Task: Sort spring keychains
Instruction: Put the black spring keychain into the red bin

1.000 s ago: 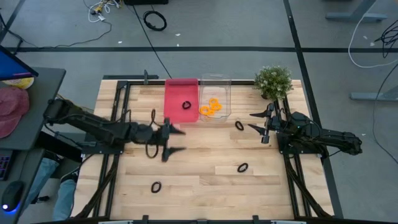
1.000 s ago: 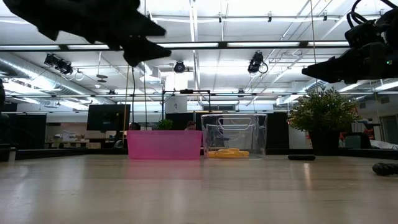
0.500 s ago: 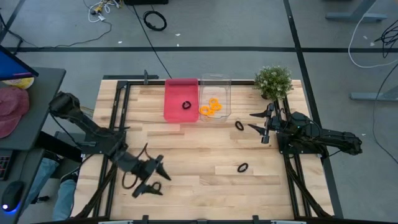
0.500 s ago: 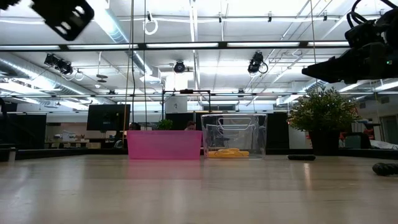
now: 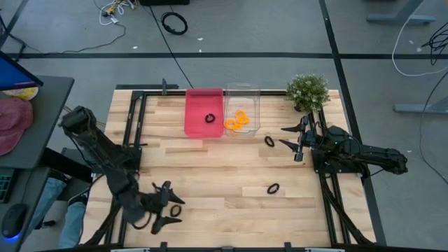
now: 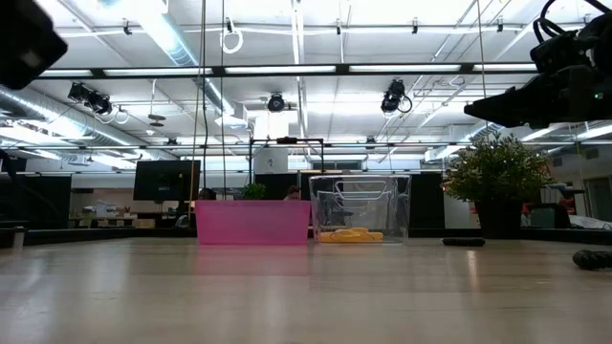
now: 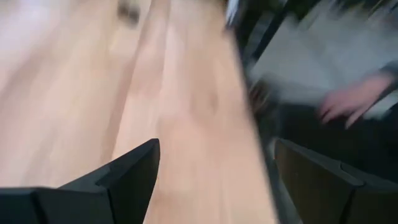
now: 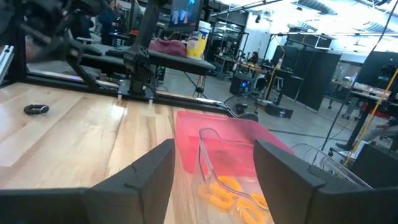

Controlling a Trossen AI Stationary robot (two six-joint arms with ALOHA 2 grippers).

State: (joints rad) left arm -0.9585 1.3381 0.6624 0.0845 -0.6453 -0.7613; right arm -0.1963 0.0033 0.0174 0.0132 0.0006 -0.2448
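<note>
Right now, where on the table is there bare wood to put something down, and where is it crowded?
Bare wood lies mid-table, between the pink bin and the left gripper, and near the right front corner below a black keychain. It is crowded around the clear bin, the plant and the right gripper, and at the front left.

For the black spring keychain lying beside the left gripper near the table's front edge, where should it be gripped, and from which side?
The black spring keychain lies flat on the table, so probably from straight above, fingers pinching one side of its coiled ring. The open left gripper is already beside it.
</note>
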